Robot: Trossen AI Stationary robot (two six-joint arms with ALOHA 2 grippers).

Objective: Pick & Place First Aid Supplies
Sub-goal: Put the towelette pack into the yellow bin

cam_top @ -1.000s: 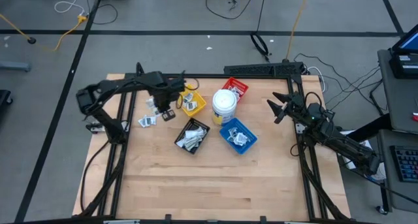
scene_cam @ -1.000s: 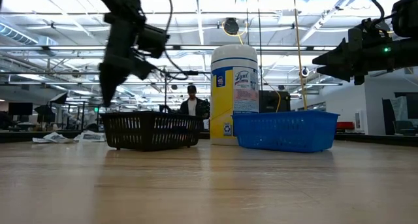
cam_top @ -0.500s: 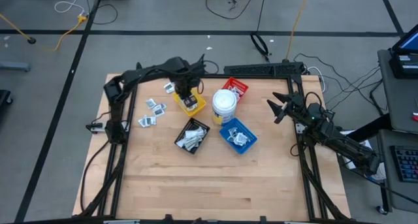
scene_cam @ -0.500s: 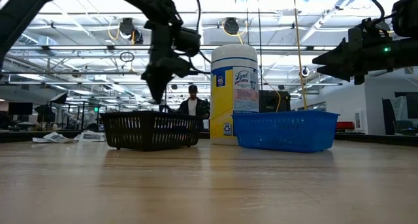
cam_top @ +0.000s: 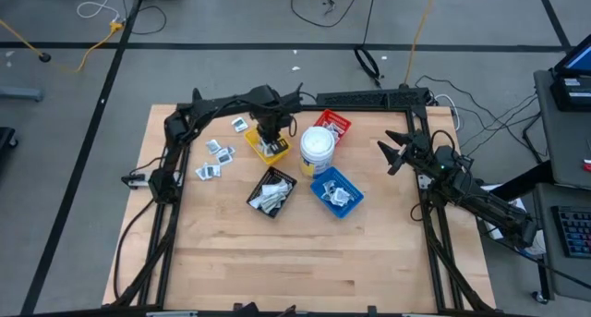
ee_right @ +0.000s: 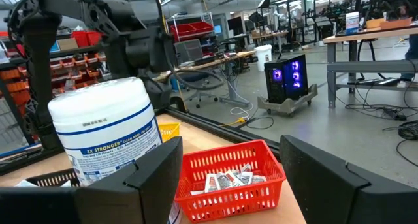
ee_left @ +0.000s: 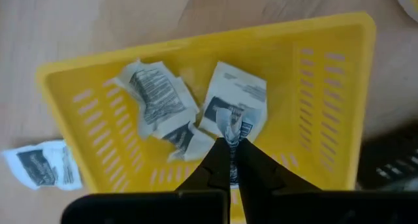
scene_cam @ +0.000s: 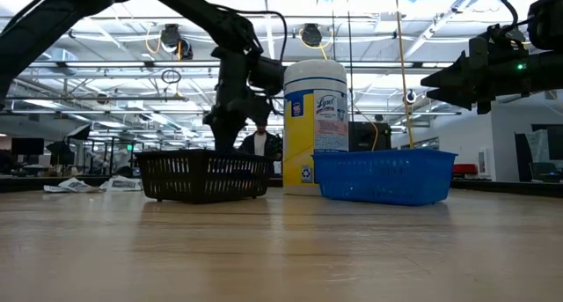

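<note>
Over the yellow tray (cam_top: 273, 149), just beside the white wipes tub (cam_top: 317, 147): left claw (ee_left: 230, 144) pinched shut on a small printed packet (ee_left: 230, 123), low inside the tray. Three more packets (ee_left: 155, 96) lie in that tray. Loose packets (cam_top: 214, 160) on the worktop (cam_top: 295, 252) beyond the tray, away from the tub. Right claw (cam_top: 392, 152) hangs open, well apart on the tub's other side, past the red tray (ee_right: 230, 178) and blue tray (cam_top: 336, 190).

an industrial lab: ceiling trusses (scene_cam: 106, 69), workbenches (ee_right: 366, 38), floor cables (cam_top: 323, 3).
</note>
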